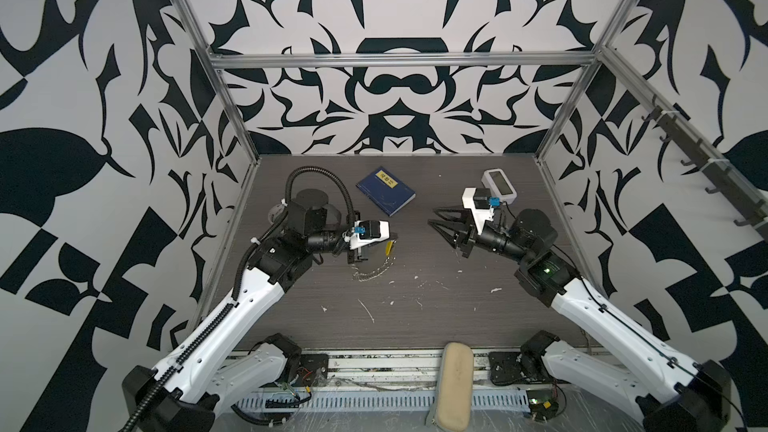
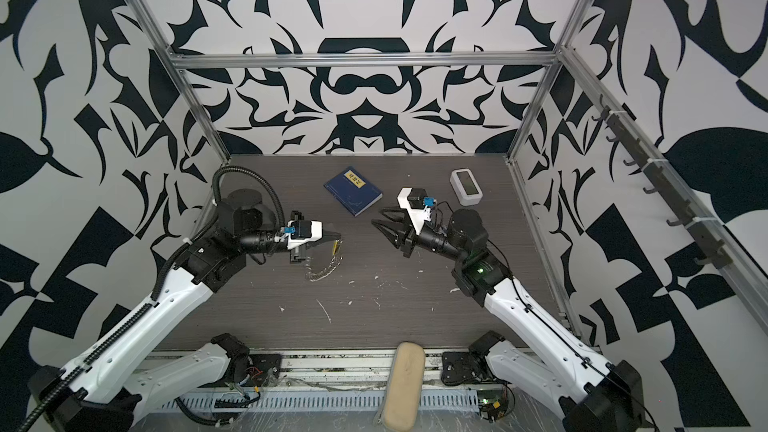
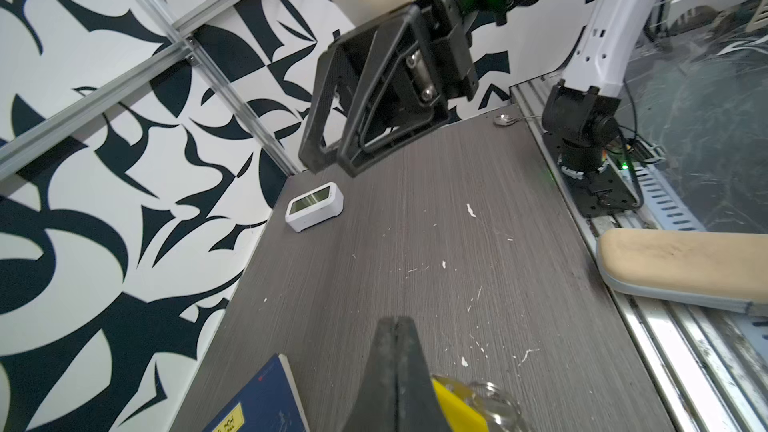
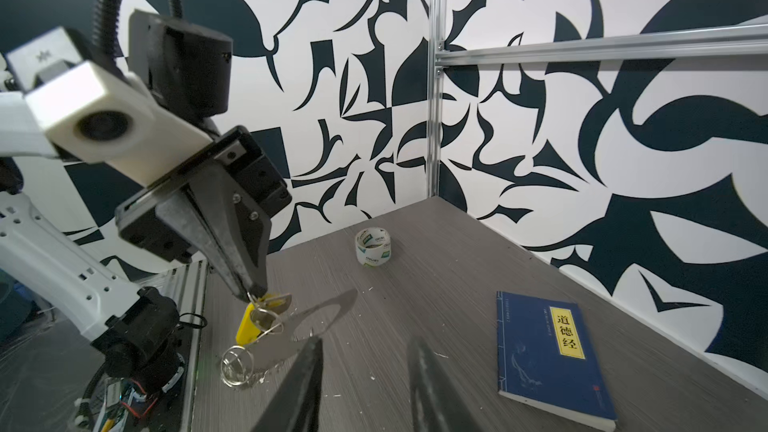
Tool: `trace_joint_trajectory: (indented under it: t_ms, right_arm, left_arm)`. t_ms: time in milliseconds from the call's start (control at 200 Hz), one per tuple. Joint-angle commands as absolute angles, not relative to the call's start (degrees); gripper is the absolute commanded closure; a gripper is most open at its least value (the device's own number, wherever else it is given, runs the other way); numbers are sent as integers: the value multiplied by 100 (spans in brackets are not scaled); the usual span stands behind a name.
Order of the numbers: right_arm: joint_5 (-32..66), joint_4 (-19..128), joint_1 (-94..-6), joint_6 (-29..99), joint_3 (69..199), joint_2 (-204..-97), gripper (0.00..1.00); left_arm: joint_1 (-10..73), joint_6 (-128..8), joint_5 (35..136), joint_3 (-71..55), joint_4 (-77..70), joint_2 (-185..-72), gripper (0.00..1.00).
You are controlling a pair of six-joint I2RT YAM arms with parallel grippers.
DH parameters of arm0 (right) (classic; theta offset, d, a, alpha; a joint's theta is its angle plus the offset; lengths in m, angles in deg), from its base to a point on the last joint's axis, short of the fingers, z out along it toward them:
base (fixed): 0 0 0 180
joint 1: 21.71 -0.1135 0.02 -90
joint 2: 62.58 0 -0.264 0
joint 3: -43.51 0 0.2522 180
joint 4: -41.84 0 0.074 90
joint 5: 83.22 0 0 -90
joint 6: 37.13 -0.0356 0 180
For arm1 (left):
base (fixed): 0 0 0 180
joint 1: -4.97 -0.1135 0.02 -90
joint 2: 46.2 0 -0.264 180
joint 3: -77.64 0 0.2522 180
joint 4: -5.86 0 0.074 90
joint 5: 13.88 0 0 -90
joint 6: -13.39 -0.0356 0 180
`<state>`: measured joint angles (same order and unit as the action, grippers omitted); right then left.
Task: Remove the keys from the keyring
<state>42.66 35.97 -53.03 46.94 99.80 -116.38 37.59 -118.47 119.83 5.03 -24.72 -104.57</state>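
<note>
The keys, a yellow plastic tag (image 4: 245, 328) with silver rings at its top, hang just under my left gripper (image 4: 249, 290). That gripper is shut, its tips pinching a silver ring of the keyring (image 4: 237, 367), whose chain of small rings hangs in the air above the table (image 1: 374, 273). Both top views show the left gripper (image 1: 392, 236) (image 2: 338, 236) above the tag (image 1: 389, 247) (image 2: 334, 246). In the left wrist view the tag (image 3: 453, 405) lies beside the closed fingers (image 3: 397, 320). My right gripper (image 1: 432, 218) (image 4: 365, 342) hangs open and empty, well to the right of the tag.
A blue book (image 1: 385, 189) lies at the back of the dark table (image 1: 415, 305). A white display device (image 1: 500, 185) sits at back right and a tape roll (image 4: 373, 247) at back left. A beige pad (image 1: 453, 384) rests across the front rail.
</note>
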Motion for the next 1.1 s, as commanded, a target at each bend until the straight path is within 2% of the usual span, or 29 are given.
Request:
trace_joint_trajectory:
  t_ms: [0,325,555,985,1095]
  right_arm:
    - [4699,2990,-5387,4459,9970,-11788,61]
    - [5078,3044,-5967,4788,10012,-11880,54]
    - [5042,3138,-6367,5065,10206,-12307,59]
    - [4930,3637,-6410,5544,10600,-12540,57]
    - [5010,3694,-6414,5585,10607,-12438,62]
  left_arm:
    - [3740,-12178,12531,125,-2978,-10517,100]
    - [3740,-12176,12768,-91,-2806,-10737,100]
    - [3740,-12154,12804,-86,-2725,-10745,100]
    - [3740,-12161,12816,-63,-2768,-10629,100]
    - [3740,-12168,12801,-46,-2768,-10625,100]
